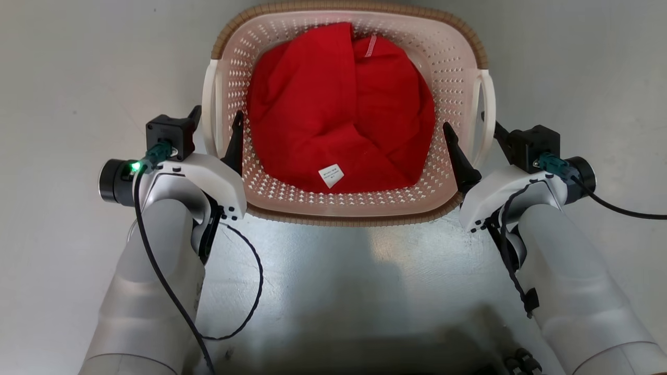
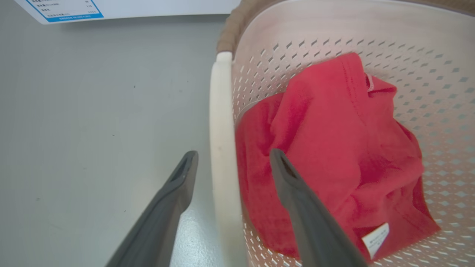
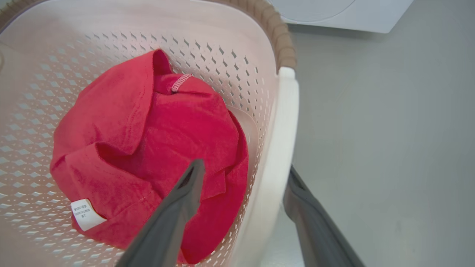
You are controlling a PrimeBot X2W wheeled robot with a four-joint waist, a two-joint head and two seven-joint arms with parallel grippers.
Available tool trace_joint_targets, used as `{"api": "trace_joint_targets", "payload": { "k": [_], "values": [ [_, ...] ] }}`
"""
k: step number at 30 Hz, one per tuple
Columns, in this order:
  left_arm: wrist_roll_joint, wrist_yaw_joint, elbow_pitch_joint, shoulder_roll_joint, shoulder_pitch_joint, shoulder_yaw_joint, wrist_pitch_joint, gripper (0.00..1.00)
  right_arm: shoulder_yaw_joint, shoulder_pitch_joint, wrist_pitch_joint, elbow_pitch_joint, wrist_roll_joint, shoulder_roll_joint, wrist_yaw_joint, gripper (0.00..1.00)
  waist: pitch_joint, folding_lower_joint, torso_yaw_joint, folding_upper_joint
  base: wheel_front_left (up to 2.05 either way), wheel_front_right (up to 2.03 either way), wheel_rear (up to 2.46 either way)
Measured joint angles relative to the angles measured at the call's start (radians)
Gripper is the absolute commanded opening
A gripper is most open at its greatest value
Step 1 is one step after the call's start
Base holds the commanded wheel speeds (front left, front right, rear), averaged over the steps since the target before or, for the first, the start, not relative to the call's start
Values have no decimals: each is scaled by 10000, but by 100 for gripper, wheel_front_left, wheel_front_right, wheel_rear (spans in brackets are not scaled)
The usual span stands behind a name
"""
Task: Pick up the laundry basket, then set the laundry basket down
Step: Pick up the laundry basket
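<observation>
Basket: the laundry basket (image 1: 344,205) stands upright on the grey floor (image 1: 78,78), straight before the robot and between its two arms. It has cream perforated walls and a brown woven-look rim (image 1: 354,221).
Contents: a crumpled red garment (image 1: 338,114) lies on the basket's bottom. Its white care label (image 1: 331,175) faces up close to the basket's near wall.
Left handle: the white loop handle (image 1: 210,104) on the basket's left side stands between the two fingers of the left gripper (image 1: 218,112).
Left fingers: the fingers (image 2: 174,193) are spread wide and pinch nothing. One reaches inside the basket above the red garment, the other stays outside the basket over the floor. Whether either touches the handle cannot be told.
Right handle: the white loop handle (image 1: 487,114) on the basket's right side stands between the fingers of the right gripper (image 1: 470,126).
Right fingers: these fingers (image 3: 170,215) are also spread wide and pinch nothing. One is inside the basket over the garment. The other is outside the basket, with its tip partly hidden behind the handle.
Beyond the basket: in the right wrist view, a white appliance (image 3: 334,11) stands on the floor past the basket's far right corner. In the left wrist view, a blue-edged sticker (image 2: 63,9) shows past its far left corner.
</observation>
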Motion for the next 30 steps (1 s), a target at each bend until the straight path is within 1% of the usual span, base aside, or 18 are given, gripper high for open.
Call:
{"api": "trace_joint_targets", "payload": {
  "k": [14, 18, 30],
  "values": [
    [-71, 75, 82, 23, -217, -4, 0, 100, 775, -136, 0, 217, 1028, -12, 0, 100, 385, 0, -41, 0, 0, 0, 0],
    [-71, 77, 100, 58, -219, -21, 0, 100, 905, -244, 0, 238, 1124, -15, 0, 100, 441, 0, -62, 0, 0, 0, 0],
    [-88, 86, 155, 98, -383, -36, -2, 100, 807, -379, 0, 280, 1442, -27, 0, 100, 518, 0, -72, 0, 0, 0, 0]
  ]
}}
